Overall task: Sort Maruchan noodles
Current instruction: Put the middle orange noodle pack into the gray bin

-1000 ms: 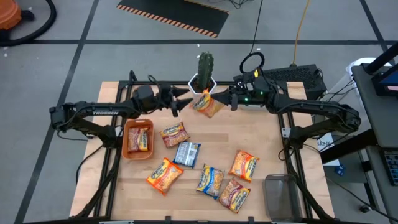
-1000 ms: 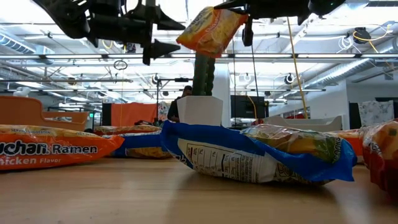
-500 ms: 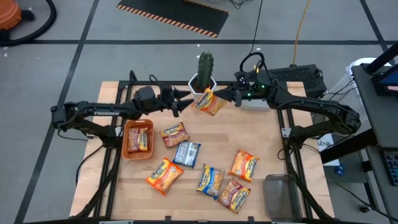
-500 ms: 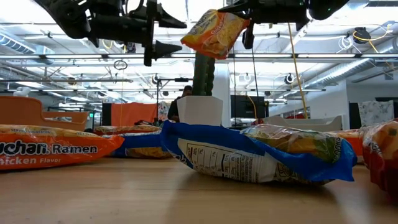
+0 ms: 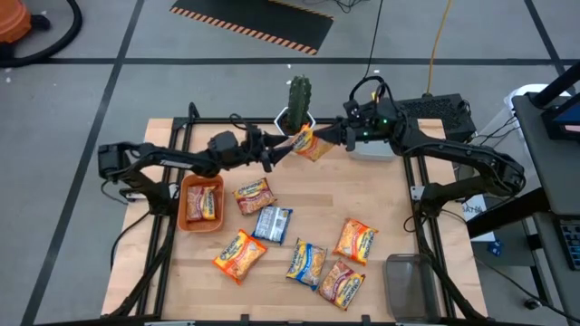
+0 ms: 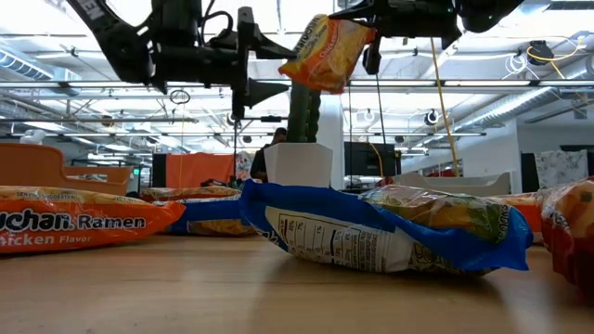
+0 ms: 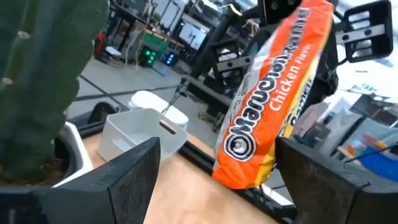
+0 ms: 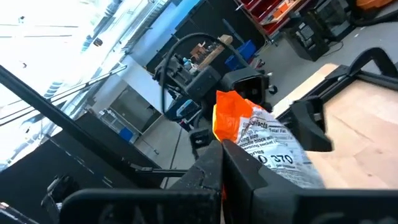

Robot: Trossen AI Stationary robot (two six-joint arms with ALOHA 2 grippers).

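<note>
An orange Maruchan chicken packet (image 5: 311, 145) hangs in the air beside the cactus, with my right gripper (image 5: 332, 137) shut on it. My left gripper (image 5: 279, 152) is open and level, pointing at the packet from the table's left. In the left wrist view the packet's lower end (image 7: 245, 168) hangs between the lines of the two fingers (image 7: 134, 168), with no touch showing. Several more packets lie flat on the table, among them an orange one (image 5: 256, 195) and a blue one (image 5: 272, 224). Another packet (image 5: 204, 203) lies in the orange bin (image 5: 186, 195). My right gripper pinches the packet's upper edge (image 8: 231, 134) between its two shut fingers (image 8: 214, 165). The fingers come in level from the table's right. The packet hangs tilted below and ahead of them (image 6: 327, 51), clear of the table.
A cactus in a white pot (image 5: 297, 101) stands at the far edge, just behind the held packet. A grey bin (image 7: 137, 130) sits at the far right and a clear bin (image 5: 408, 285) at the near right corner. Bare wood shows between the two.
My left gripper has reached toward the table's right, lower and closer to the hanging packet, rolling a little and staying open. My right gripper has carried the packet slightly toward the far edge, still shut on it.
</note>
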